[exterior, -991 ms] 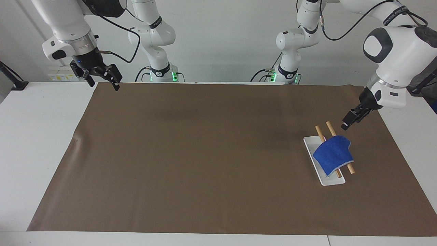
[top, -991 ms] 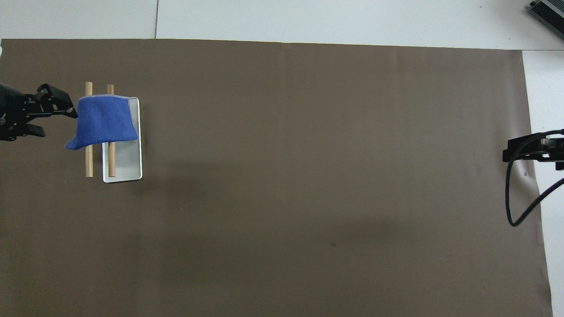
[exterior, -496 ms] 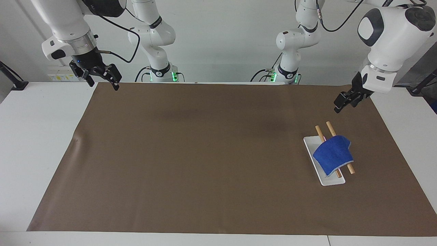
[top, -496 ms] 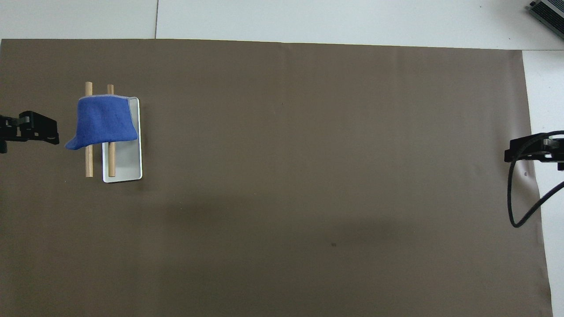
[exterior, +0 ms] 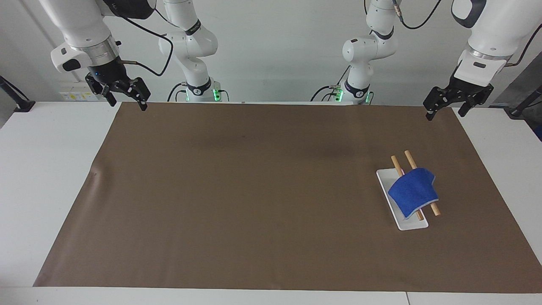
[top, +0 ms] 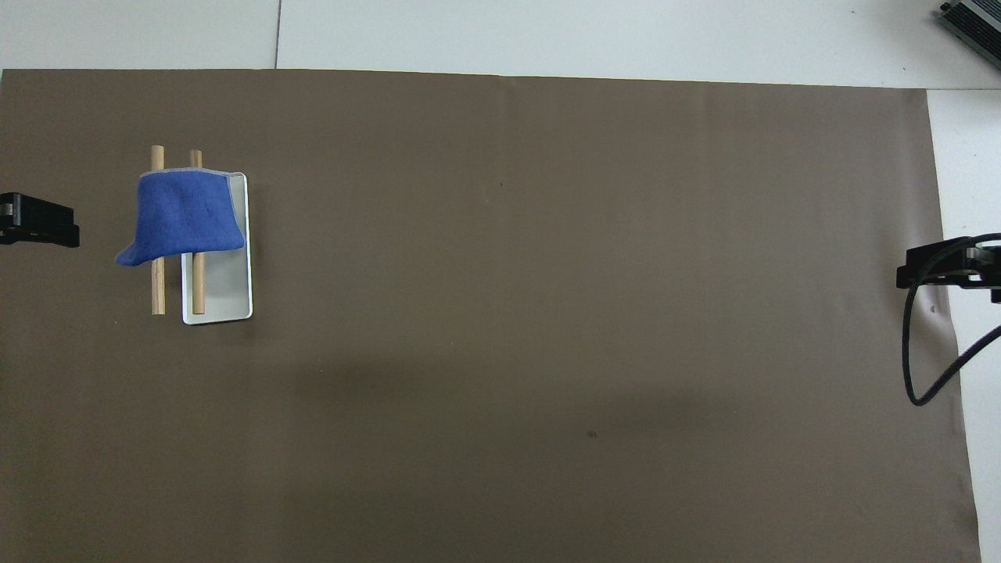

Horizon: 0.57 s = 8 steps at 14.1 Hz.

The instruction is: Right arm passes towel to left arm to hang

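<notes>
Facing view: towel (exterior: 413, 191) is draped over two wooden rods (exterior: 424, 184) above a white tray (exterior: 386, 181), toward the left arm's end of the table (exterior: 254, 190), about midway between the table's robot edge and the edge away from the robots. Nothing touches it. Left claw (exterior: 458, 98) hangs in the air over the corner of the brown mat (exterior: 254, 199) at the robot edge, left arm's end; fingers spread wide, nothing in them. Right claw (exterior: 120, 91) hangs over the mat corner at the robot edge, right arm's end, fingers apart, empty. Right arm waits.

Overhead view: towel (top: 184, 217) covers the part of both rods (top: 158, 289) toward the table edge away from the robots and overlaps the tray (top: 223, 293); one corner droops past the outer rod toward the left arm's end. Only a tip of the left claw (top: 39, 227) shows at the picture's edge, and a tip of the right claw (top: 938, 266) with a looped cable (top: 915, 367).

Handling, as a guess: towel is light, soft, floppy, not fragile, and would sag from any pinch. Best hold looks like the drooping corner or the stitched edge, clear of the rods. It seems hung already, so the task looks done.

No readable writing or brand anywhere.
</notes>
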Tool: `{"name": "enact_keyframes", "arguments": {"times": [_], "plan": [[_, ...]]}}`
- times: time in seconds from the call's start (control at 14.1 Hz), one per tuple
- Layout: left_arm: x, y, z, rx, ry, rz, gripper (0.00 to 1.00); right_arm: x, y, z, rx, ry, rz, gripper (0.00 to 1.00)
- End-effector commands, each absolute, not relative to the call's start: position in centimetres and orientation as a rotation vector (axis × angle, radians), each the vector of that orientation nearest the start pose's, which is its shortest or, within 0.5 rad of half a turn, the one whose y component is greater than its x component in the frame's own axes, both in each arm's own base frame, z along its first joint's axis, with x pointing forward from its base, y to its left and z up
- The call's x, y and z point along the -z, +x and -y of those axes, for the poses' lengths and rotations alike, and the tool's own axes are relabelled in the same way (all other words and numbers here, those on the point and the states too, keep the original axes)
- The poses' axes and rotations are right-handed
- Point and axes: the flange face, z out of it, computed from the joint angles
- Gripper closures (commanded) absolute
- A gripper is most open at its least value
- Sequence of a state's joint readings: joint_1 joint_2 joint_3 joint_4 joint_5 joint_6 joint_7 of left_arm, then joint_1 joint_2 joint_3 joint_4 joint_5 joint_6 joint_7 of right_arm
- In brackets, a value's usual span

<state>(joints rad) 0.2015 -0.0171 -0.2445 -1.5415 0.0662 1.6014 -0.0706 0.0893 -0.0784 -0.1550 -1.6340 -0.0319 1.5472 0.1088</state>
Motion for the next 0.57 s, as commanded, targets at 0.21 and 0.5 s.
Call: {"name": "enact_keyframes", "arguments": {"times": [0.21,0.5], "plan": [[-64.95,55.4,1.22,0.176,-3.065,0.035,0.0,-63.67,51.88,4.24,-0.016,-3.136,-0.245,0.0],[-64.52,55.25,1.54,0.163,-3.103,0.055,0.0,-63.67,51.88,4.24,-0.016,-3.136,-0.245,0.0]]}}
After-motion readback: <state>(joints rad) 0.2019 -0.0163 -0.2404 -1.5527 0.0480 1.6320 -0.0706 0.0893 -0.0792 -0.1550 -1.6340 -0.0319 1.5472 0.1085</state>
